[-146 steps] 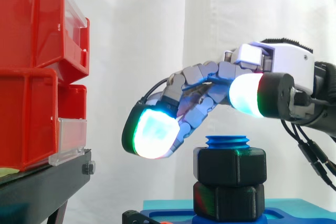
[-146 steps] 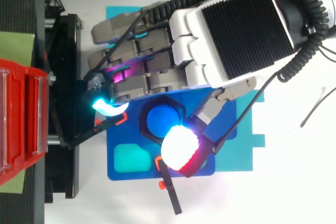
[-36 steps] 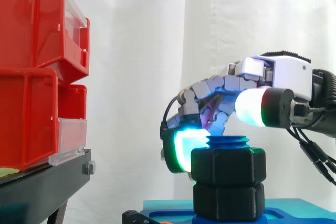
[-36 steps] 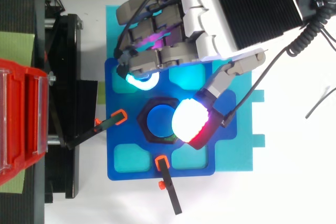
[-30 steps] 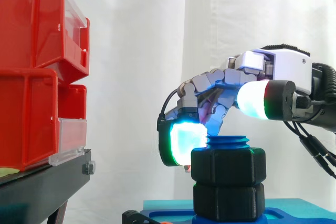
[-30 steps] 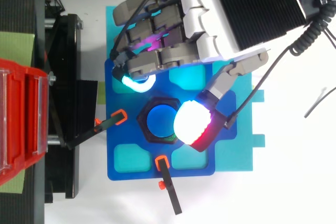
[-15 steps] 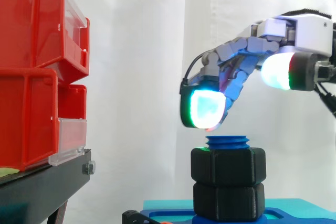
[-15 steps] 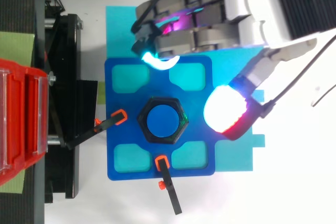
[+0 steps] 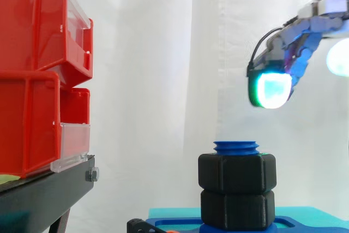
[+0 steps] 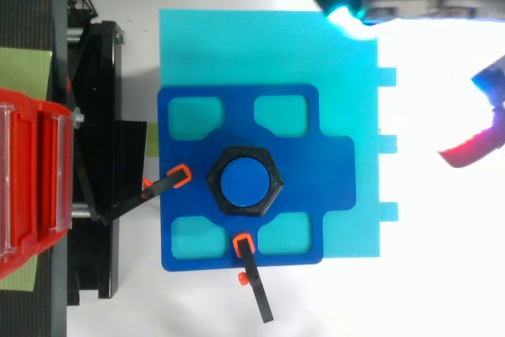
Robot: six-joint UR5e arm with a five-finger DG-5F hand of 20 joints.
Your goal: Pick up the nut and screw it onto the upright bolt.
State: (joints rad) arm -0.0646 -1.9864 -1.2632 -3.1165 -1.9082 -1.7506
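Far off to the hand's left in the side view, the red bins (image 9: 38, 69) are sitting on their black stand (image 9: 49, 189), troubling nobody. Coming closer, below and left of the hand, the nut (image 9: 237, 173) is sitting on the upright bolt (image 9: 236, 147), resting against a second black hex piece (image 9: 237, 208), with only the top threads poking out. We're judging the screwing done, or nearly so. An orange-tipped clamp (image 10: 180, 173) is pointing in across the blue base (image 10: 331, 163). Up at the right, the hand (image 9: 305, 25) is hanging released, fingers relaxed, grasping nothing, well clear of everything.
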